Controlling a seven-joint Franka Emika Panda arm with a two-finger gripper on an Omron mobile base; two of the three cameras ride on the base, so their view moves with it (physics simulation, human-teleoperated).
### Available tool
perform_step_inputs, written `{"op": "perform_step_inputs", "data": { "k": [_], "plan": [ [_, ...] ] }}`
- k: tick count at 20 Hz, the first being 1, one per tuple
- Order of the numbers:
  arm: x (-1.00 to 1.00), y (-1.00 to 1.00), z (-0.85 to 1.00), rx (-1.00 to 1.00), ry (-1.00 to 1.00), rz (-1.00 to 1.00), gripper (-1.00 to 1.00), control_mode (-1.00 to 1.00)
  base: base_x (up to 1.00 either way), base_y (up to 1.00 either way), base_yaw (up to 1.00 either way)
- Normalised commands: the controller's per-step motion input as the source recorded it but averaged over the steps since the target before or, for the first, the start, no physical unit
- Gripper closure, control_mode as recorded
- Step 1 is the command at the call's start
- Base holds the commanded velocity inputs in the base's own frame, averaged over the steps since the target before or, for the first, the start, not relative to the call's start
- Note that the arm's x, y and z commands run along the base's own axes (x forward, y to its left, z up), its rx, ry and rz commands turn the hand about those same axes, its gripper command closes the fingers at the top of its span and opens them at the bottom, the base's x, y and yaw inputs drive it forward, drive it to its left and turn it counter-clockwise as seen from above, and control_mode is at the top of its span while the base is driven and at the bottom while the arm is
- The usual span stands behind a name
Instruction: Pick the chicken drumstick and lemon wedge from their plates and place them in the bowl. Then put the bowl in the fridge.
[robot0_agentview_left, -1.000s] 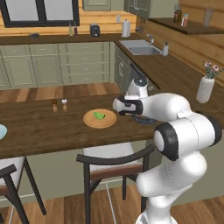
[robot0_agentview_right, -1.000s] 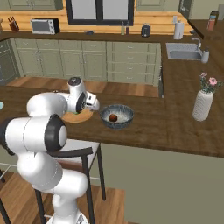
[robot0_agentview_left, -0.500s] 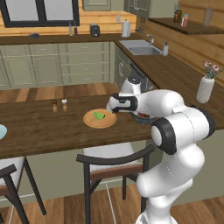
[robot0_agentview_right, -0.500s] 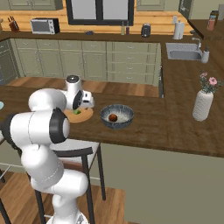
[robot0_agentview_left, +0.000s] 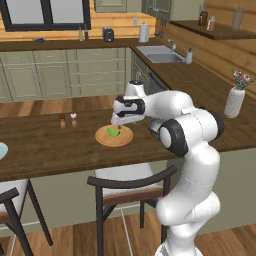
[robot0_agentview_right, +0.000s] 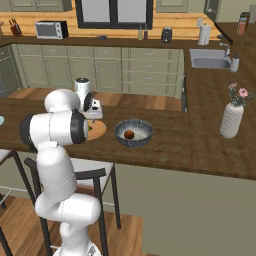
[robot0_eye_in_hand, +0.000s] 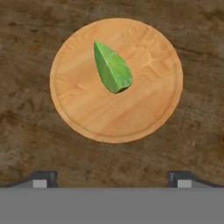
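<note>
On the tan wooden plate (robot0_eye_in_hand: 116, 81), just off its centre, lies the lemon wedge (robot0_eye_in_hand: 112, 68); the pincer (robot0_eye_in_hand: 113, 177) hovers above with tips wide apart, holding nothing. The wedge likely handles light, slick and tapered: grip across its thick middle.

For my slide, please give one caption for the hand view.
Open gripper above the lemon wedge on the tan wooden plate.
</note>
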Motion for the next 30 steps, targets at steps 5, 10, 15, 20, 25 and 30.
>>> {"op": "perform_step_inputs", "data": {
  "k": [5, 10, 15, 20, 25, 30],
  "plan": [
    [0.52, 0.44, -0.40, -0.01, 0.08, 0.00, -1.00, -1.00, 0.00, 0.00, 0.00],
    [0.27, 0.25, -0.52, 0.00, 0.01, 0.00, -1.00, -1.00, 0.00, 0.00, 0.00],
    [0.32, 0.10, -0.42, 0.00, 0.00, 0.00, -1.00, -1.00, 0.00, 0.00, 0.00],
    [0.50, 0.00, -0.14, 0.00, 0.00, 0.00, -1.00, -1.00, 0.00, 0.00, 0.00],
    [0.42, 0.00, -0.27, -0.03, 0.00, 0.00, -1.00, -1.00, 0.00, 0.00, 0.00],
    [0.19, 0.00, -0.34, -0.02, 0.00, 0.00, -1.00, -1.00, 0.00, 0.00, 0.00]
  ]
}}
